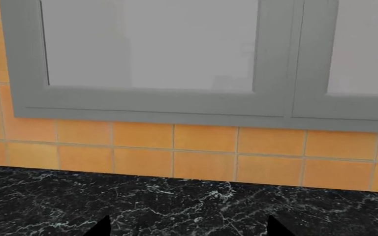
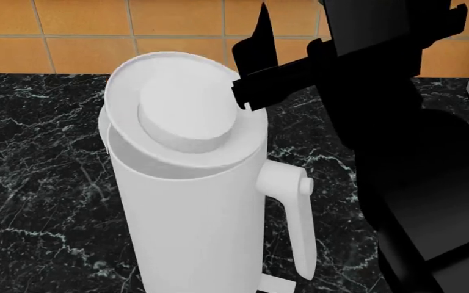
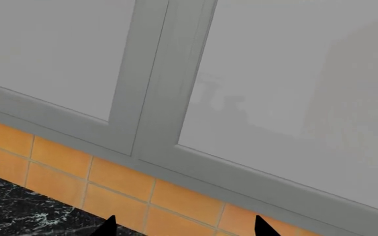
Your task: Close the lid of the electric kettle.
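Right under your head camera stands the electric kettle (image 2: pixel 193 207), upright on the black marble counter (image 2: pixel 39 183), its slim handle (image 2: pixel 300 220) turned toward the right arm's side. The lid (image 2: pixel 181 110) rests tilted on the top rim, not seated flat: its near edge sits low inside the rim while the far edge rides higher. Your right gripper (image 2: pixel 255 67) hangs just at the lid's far right edge, one black finger pointing up; both its fingertips show apart in the right wrist view, so the jaws stand spread. Your left gripper (image 1: pixel 189 227) also shows two separated tips, facing the orange tiled wall (image 1: pixel 175 147) and grey cabinet doors (image 1: pixel 149 49)
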